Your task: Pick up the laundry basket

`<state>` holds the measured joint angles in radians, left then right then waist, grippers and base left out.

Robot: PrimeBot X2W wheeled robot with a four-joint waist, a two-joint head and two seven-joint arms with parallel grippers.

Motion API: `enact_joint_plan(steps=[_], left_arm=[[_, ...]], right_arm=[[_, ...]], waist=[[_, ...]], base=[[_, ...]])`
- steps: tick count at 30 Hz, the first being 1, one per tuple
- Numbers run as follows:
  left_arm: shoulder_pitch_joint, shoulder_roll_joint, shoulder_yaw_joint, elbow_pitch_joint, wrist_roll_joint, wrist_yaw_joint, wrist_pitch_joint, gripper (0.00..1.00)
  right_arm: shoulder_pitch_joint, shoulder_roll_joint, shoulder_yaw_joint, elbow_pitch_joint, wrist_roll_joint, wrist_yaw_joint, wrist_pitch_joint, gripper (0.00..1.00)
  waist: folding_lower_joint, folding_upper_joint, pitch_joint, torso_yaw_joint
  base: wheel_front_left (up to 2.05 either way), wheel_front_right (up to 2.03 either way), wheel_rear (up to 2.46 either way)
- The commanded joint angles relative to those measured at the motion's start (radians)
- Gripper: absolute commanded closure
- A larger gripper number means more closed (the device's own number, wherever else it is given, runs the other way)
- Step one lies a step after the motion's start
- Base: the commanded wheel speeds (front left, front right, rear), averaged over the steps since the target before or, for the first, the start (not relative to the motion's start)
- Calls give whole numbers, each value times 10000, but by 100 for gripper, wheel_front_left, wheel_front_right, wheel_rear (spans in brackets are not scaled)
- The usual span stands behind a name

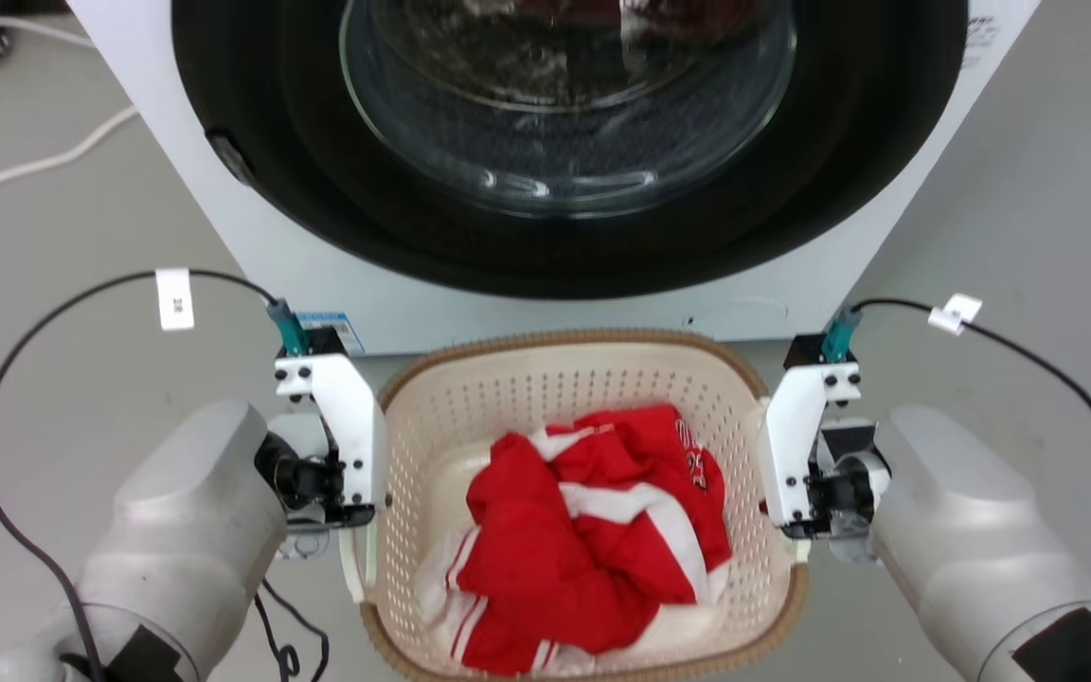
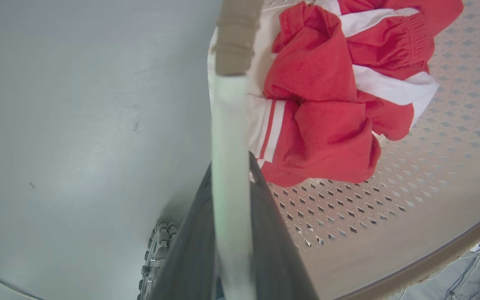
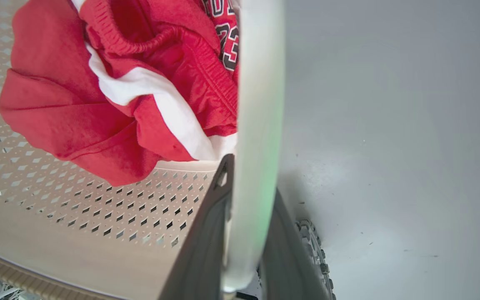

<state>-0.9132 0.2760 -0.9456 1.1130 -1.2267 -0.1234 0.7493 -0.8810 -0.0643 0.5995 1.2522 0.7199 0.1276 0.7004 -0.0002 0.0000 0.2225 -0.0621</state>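
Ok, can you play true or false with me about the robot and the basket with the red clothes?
1. The laundry basket has red and white clothes in it. True.
2. The basket sits on top of the washing machine. False: it is in front of the machine.
3. The left gripper has a finger on each side of a white handle of the basket. True.
4. The right gripper is squeezing the clothes. False: it is shut on the other white handle.

Floor point(image 1: 1028, 189): smooth, pale grey.
Appliance: white washing machine point(image 1: 602, 317), round dark door point(image 1: 564, 237), glass centre.
Cable point(image 1: 34, 163): white, on floor, far left.
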Motion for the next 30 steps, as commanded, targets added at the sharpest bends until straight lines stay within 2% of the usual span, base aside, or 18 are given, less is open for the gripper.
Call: enact_joint_plan(steps=[1,16,30], left_arm=[[246,-379,-18,-72,-209,-127,145,100],[1250,-861,-50,454,-793,-129,704,100],[1442,-990,-103,534,-961,-131,627,100]], right_arm=[[196,258,76,-71,205,56,138,100],[1115,290,489,91,854,87,876,100],[1297,307,817,150,1163,90,795,100]], waist=[[2,0,-575,6],[2,0,-2063,8],[2,0,-2373,23]], base=[[0,0,0],[0,0,0],[0,0,0]])
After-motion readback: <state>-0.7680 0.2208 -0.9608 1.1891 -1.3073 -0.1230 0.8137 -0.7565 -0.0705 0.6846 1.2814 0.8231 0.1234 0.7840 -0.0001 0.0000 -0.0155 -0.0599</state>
